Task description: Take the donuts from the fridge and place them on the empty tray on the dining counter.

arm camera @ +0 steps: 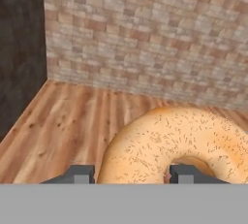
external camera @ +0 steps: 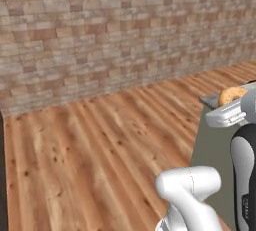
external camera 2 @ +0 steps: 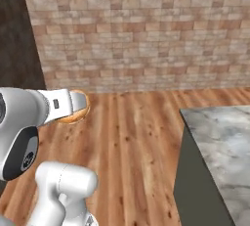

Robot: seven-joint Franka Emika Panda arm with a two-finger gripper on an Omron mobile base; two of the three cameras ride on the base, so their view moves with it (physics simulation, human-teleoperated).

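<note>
1. Dark panel [arm camera: 22, 48]; flat, near-black surface at the far left of the hand view, meeting the brick wall at a corner; it shows also at the upper left of the right base view; what it belongs to cannot be told.
2. Brick wall [external camera: 125, 30]; tan and grey bricks, running across the back of all three views; it meets the floor along a straight line.
3. Wooden floor [external camera: 100, 150]; warm brown planks with knots, lying between the wall and the worktop.
4. Hand [arm camera: 131, 173]; two dark fingertips at the bottom of the hand view, one on each side of the donut's near edge; closed on the donut; in the right base view the white wrist points right from the left edge, in the left base view it sits at the right edge.
5. Donut [arm camera: 179, 143]; orange-tan glazed ring with fine speckles, gripped in the hand and held in the air above the floor; in the left base view it sits above the wrist, near the worktop's corner.
6. Worktop [external camera 2: 222, 146]; grey-white marble top on a dark grey-green base, at the right of the right base view; well apart from the donut there.
</note>
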